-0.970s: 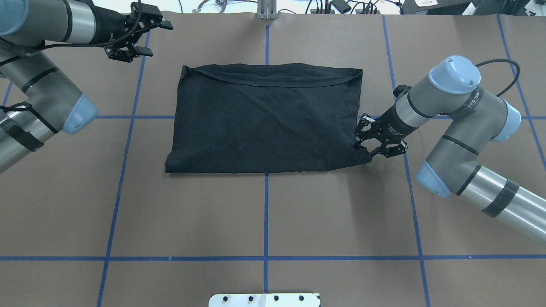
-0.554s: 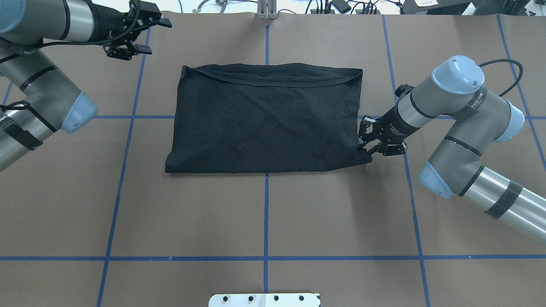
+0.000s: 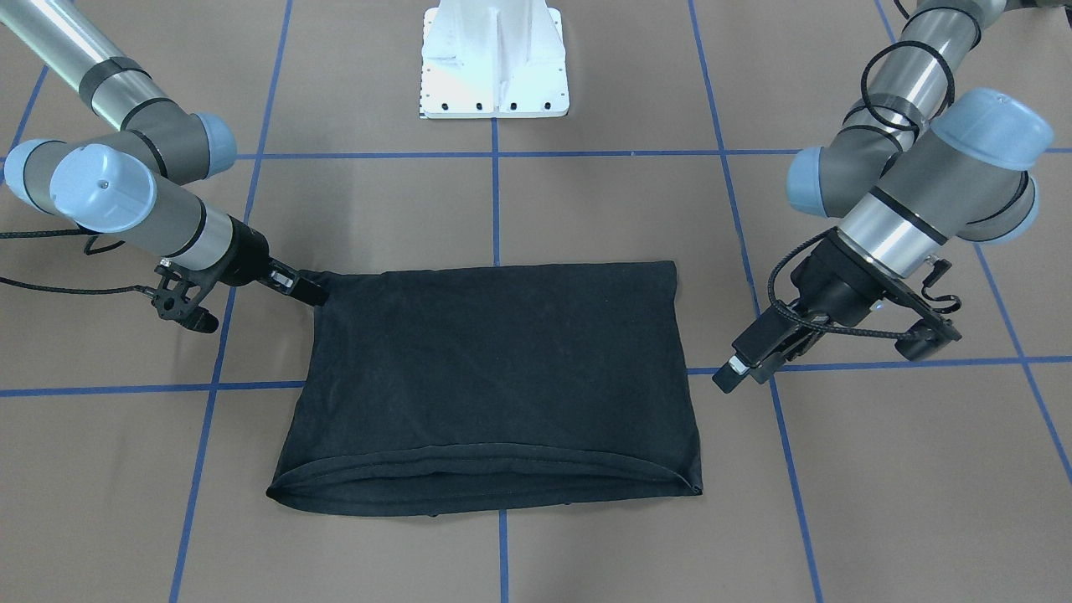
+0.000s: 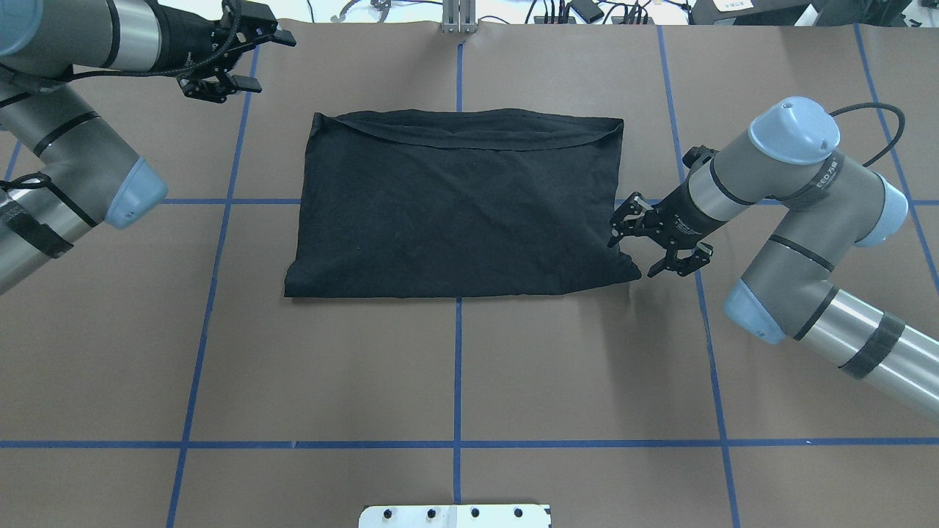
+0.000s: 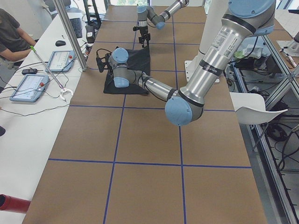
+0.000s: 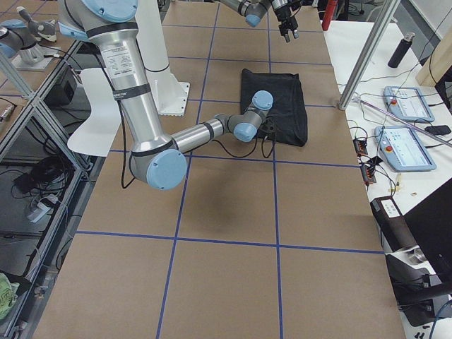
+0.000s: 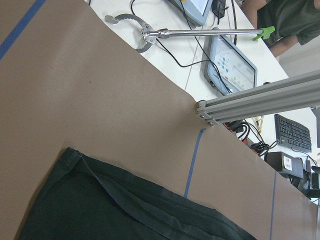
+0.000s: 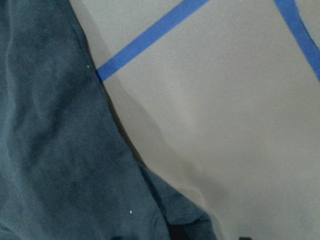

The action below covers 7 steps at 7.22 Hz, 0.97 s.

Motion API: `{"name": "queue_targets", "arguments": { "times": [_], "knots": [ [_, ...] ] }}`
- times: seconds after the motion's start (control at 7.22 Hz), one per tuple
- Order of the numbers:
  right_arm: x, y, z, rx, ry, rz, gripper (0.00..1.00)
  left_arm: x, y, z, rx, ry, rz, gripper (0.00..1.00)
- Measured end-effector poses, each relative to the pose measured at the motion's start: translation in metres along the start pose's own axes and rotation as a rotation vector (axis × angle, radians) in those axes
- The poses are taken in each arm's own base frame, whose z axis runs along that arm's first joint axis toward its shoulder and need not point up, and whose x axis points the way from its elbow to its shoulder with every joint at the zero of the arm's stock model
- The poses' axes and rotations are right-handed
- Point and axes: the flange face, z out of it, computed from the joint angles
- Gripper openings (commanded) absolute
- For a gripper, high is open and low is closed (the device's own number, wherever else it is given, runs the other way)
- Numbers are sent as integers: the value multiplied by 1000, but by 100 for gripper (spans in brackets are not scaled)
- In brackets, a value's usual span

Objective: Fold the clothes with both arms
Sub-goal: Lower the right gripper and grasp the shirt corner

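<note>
We are looking at a black cotton T-shirt folded into a flat rectangle (image 4: 455, 205), which is lying in the middle of a brown paper-covered table (image 4: 330, 367) crossed by blue tape lines (image 4: 456, 367). A doubled hem is running along the shirt's edge farthest from the robot. At the shirt's near right corner, the black two-finger right gripper (image 4: 632, 254) is sitting low over the table with its jaws spread apart and its tips right at the cloth, pinching nothing. The wrist camera there is showing the cloth's edge and corner close below. The grey tubular right arm with light-blue joint caps (image 4: 792, 169) is bending in from the right. Beyond the shirt's far left corner and well apart from it, the black two-finger left gripper (image 4: 273, 64) is hanging with its jaws also spread and empty, carried by the grey left arm (image 4: 66, 154). A white bolted base plate (image 3: 494, 59) is sitting at the robot's edge of the table.
</note>
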Motion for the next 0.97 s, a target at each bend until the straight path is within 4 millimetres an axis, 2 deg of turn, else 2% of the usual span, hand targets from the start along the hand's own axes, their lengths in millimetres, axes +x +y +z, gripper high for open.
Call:
{"name": "queue_targets", "arguments": {
  "times": [0.28,0.42,0.55,0.69,0.97],
  "knots": [
    [0,4,13,10,17,2,91,0,0,0,2,1,0,100],
    [-2,9,20,9,22,-5,75,0,-1,-1,4,1,0,100],
    [-4,13,24,7,24,-9,45,1,-2,-1,5,2,0,100],
    [-4,14,25,6,25,-6,25,1,-3,-2,7,3,0,100],
    [-4,12,23,10,23,12,8,1,-3,-2,7,3,-1,100]
  ]
}}
